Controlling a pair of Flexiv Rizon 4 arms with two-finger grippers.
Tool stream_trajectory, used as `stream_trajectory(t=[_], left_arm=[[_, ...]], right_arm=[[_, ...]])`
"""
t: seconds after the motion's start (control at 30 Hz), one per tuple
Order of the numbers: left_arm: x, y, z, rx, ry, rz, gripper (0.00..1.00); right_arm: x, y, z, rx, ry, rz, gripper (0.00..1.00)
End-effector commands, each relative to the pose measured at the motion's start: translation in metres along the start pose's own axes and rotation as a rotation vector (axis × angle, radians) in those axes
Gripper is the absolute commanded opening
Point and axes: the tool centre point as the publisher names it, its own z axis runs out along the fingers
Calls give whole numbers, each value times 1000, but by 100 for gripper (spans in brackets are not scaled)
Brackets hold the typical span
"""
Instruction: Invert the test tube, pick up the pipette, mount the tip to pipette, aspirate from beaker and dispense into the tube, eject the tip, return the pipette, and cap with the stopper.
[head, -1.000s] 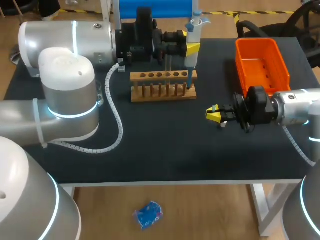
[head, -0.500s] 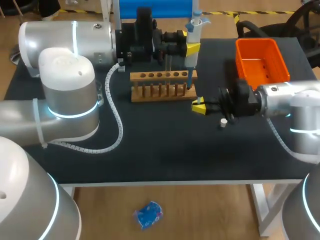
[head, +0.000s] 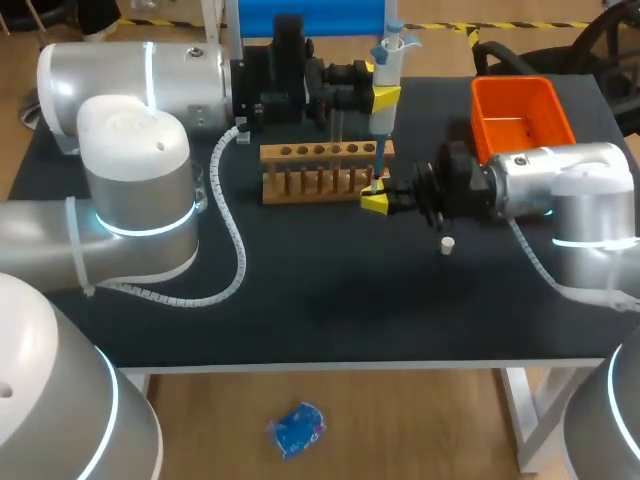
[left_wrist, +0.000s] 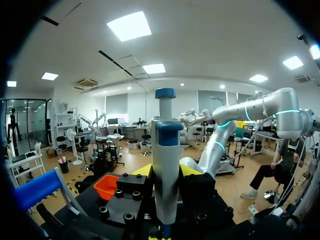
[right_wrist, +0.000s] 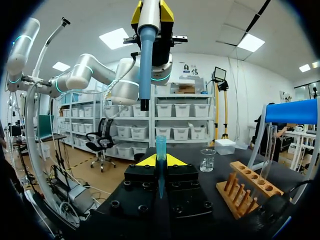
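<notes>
Containers first: an orange bin (head: 523, 118) sits at the far right of the table (head: 300, 300), its near end hidden behind the right arm, and I cannot tell what is in it. A wooden rack (head: 325, 170) with a row of holes stands toward the far middle. In the right wrist view one glass test tube (right_wrist: 267, 150) stands upright in it, and whether the tube holds anything I cannot say. A small clear beaker (right_wrist: 207, 160) stands on the table beyond the rack's far side, apart from it, and its fill does not show clearly.

The left gripper (head: 383, 98) is clamped on the pipette (head: 385, 68) and holds it upright over the rack's right end, with the shaft pointing down. The right gripper (head: 375, 201) lies just at the rack's right end, below the pipette. Its yellow fingers are closed on a blue pipette tip (right_wrist: 160, 147), which stands upright in line under the pipette's nozzle with a gap between the two. The white stopper (head: 447, 243) lies on the table to the right of and nearer than the right gripper, apart from it.

A second ago the right gripper was right beside the stopper. Since then it has travelled left and farther back to the rack's end, leaving the stopper where it was. The left arm, the pipette, the rack and the bin have not shifted.
</notes>
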Motion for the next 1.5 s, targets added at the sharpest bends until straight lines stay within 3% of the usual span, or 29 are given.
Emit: stream_trajectory(t=[0.03,0.8,1.5], left_arm=[[0,1,-1,4,1,1,0],[0,1,-1,4,1,1,0],[0,1,-1,4,1,1,0]], right_arm=[[0,-1,0,-1,2,0,0],[16,20,-1,-7,17,-67,0],[9,18,5,-1,36,-60,0]])
